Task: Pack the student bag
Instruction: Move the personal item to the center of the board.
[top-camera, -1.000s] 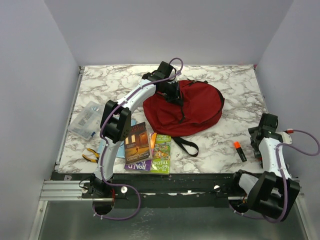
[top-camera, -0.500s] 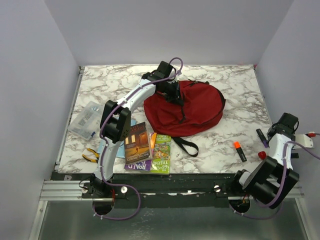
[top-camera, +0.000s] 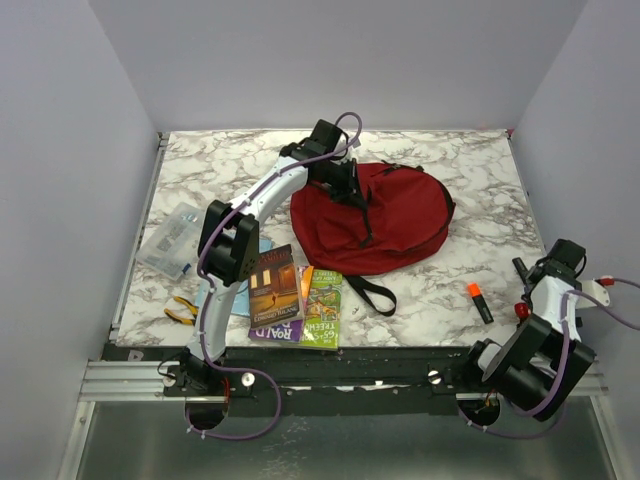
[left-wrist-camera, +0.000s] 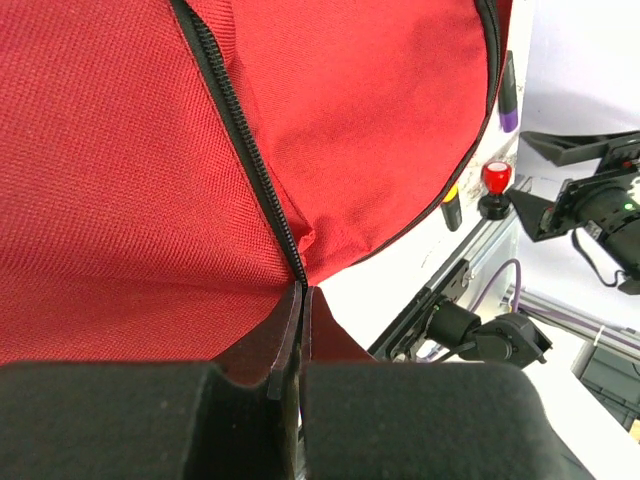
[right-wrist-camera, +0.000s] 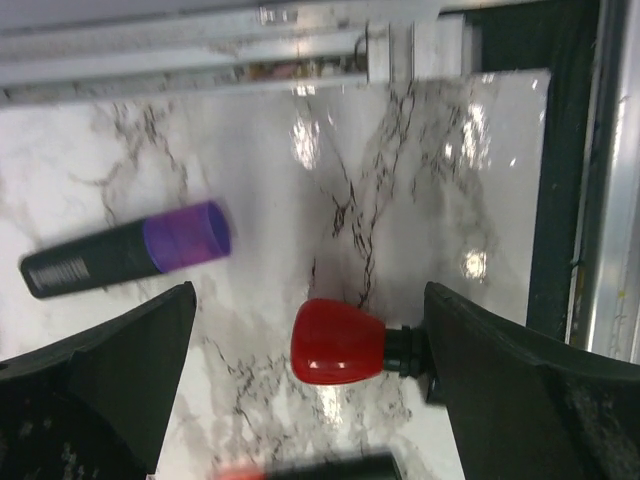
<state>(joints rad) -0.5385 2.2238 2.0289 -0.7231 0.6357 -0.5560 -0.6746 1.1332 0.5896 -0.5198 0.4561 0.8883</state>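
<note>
Looking down, we see the red bag (top-camera: 390, 215) lying flat mid-table (top-camera: 470, 170), its zipper (left-wrist-camera: 245, 140) shut where visible, so its inside is hidden. Our left end effector (left-wrist-camera: 302, 300) is pinched tight on the bag at that zipper. Our right end effector (right-wrist-camera: 310, 300) gapes wide over a red knob (right-wrist-camera: 338, 342), near a purple-capped marker (right-wrist-camera: 125, 255). Several books (top-camera: 275, 290) lie outside the bag.

We read little. On the purple book (top-camera: 275, 298), well behind the left gripper (top-camera: 348, 192) toward that arm's base, white letters spell "ROALD". The green book (top-camera: 321, 305) touching it shows "TREEH". Left of the right gripper (right-wrist-camera: 310, 295), the marker (right-wrist-camera: 120, 258) label is blurred.
</note>
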